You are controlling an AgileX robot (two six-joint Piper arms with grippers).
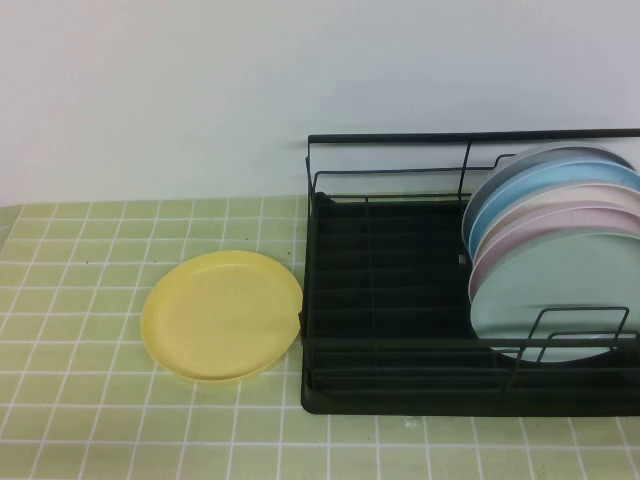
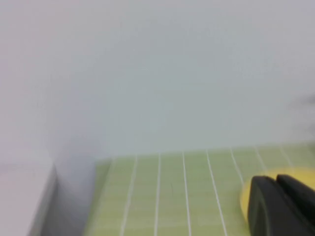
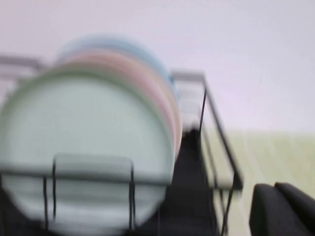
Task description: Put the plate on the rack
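High view, yellow plate (image 1: 222, 315) flat on green tiled table (image 1: 70, 300), just left of black rack (image 1: 380, 300), neither gripper in view.

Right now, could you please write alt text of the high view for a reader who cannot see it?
A pale-yellow plate lies flat on a green tiled table, just left of a black wire dish rack. At the rack's right end, several plates stand upright in a row, a mint-green plate in front. Neither the left gripper nor the right gripper appears in this view.
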